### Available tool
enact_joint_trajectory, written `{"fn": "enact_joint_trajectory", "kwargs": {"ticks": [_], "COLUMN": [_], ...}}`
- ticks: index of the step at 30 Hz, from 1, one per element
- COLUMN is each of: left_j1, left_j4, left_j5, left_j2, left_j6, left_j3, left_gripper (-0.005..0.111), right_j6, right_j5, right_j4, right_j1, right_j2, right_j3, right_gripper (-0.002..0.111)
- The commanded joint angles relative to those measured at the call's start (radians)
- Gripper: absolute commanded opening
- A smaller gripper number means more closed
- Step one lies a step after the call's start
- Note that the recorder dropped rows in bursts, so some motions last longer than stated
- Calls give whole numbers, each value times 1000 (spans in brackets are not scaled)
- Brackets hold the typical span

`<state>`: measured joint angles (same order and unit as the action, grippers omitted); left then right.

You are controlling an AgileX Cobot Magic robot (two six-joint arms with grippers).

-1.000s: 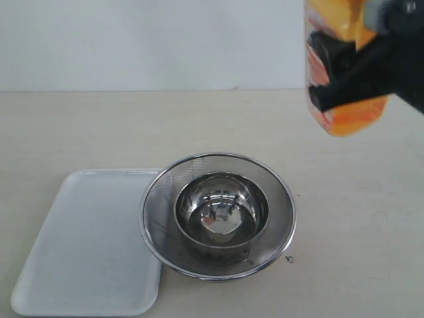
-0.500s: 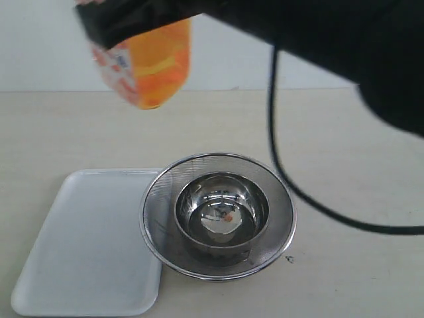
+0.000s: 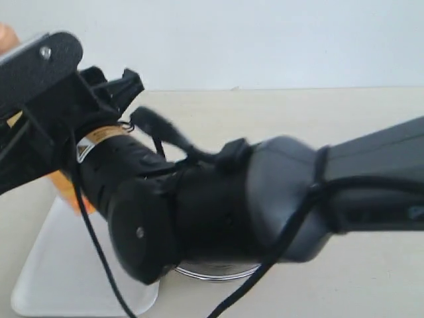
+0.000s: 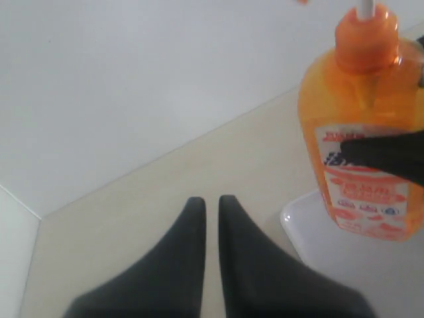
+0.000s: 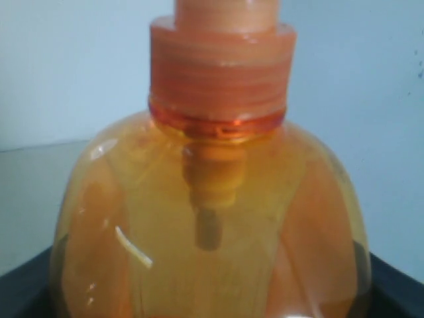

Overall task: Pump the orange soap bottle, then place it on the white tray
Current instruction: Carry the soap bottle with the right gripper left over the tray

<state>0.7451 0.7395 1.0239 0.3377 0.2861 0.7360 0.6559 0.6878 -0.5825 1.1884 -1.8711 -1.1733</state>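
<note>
The orange soap bottle point(image 4: 361, 132) stands upright at the far left of the table, over the far end of the white tray point(image 4: 331, 246). I cannot tell whether its base touches the tray. My right gripper point(image 5: 212, 298) is shut on the bottle's body, and one black finger point(image 4: 389, 151) crosses the label. In the exterior view only a strip of the orange bottle point(image 3: 66, 191) shows behind the right arm, above the white tray point(image 3: 46, 265). My left gripper point(image 4: 211, 200) is shut with nothing in it and sits over bare table, apart from the bottle.
The right arm point(image 3: 265, 199) reaches across the middle of the exterior view and hides most of the scene. Beneath it only a sliver of the steel strainer bowl point(image 3: 212, 270) shows. A white wall stands behind the table.
The right arm carried the bottle from the upper right across to the far left and lowered it over the tray. The arm now covers the strainer bowl.
</note>
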Motion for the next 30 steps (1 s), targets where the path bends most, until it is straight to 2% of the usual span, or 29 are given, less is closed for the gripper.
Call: {"fn": "enact_joint_trajectory", "kwargs": {"ticks": [1, 18, 20, 23, 27, 30], "left_j1": [-2, -2, -2, -2, -2, -2], "left_j4": [27, 27, 27, 27, 27, 27], "left_j5": [-1, 46, 46, 46, 48, 47], "left_j2": [-3, -3, -3, -3, -3, -3], "left_j6": [30, 21, 21, 10, 10, 6], "left_j3": [-16, -16, -16, -16, -16, -16], "left_gripper": [5, 5, 5, 5, 5, 5], "right_j6": [21, -20, -20, -20, -20, -22], "right_j5": [126, 37, 36, 36, 45, 42], "right_j4": [-39, -126, -126, -126, -145, -147], "right_j1": [28, 27, 27, 27, 27, 27], "right_j2": [-69, -156, -156, -156, -156, -156], "right_j3": [-50, -73, -73, -73, -73, -73], "right_gripper": [0, 0, 4, 26, 71, 100]}}
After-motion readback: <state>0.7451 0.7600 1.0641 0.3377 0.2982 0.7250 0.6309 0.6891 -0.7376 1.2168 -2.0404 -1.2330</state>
